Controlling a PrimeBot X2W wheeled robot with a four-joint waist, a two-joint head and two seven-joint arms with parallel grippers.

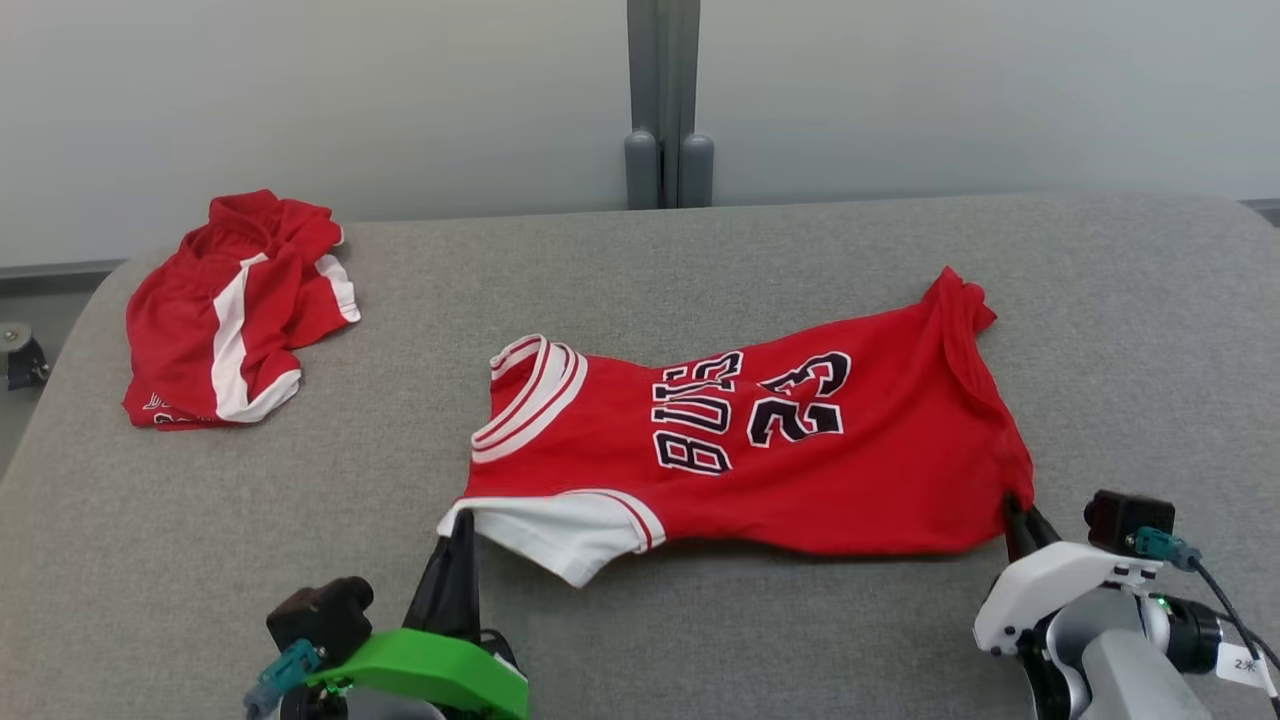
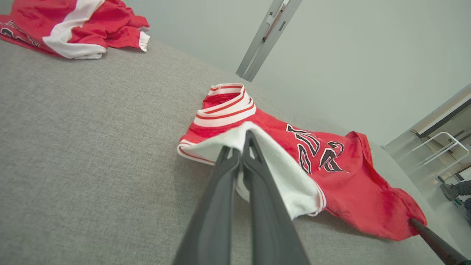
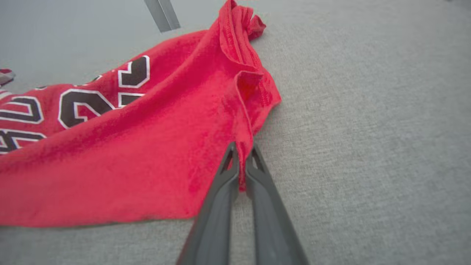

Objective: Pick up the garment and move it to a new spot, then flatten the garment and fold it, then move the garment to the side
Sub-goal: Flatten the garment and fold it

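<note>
The garment point(image 1: 760, 440) is a red basketball jersey with black number 23 and white trim, spread sideways on the grey table. My left gripper point(image 1: 462, 520) is shut on its white-trimmed near-left corner; in the left wrist view the fingertips point(image 2: 241, 147) pinch that white trim of the jersey point(image 2: 331, 176). My right gripper point(image 1: 1015, 505) is shut on the jersey's near-right hem corner. The right wrist view shows red cloth point(image 3: 147, 147) pinched between the two dark fingers of that gripper point(image 3: 241, 154).
Red and white shorts point(image 1: 235, 310) lie crumpled at the table's far left, also seen in the left wrist view point(image 2: 73, 25). A grey post point(image 1: 665, 100) rises behind the table point(image 1: 700, 630), against a pale wall.
</note>
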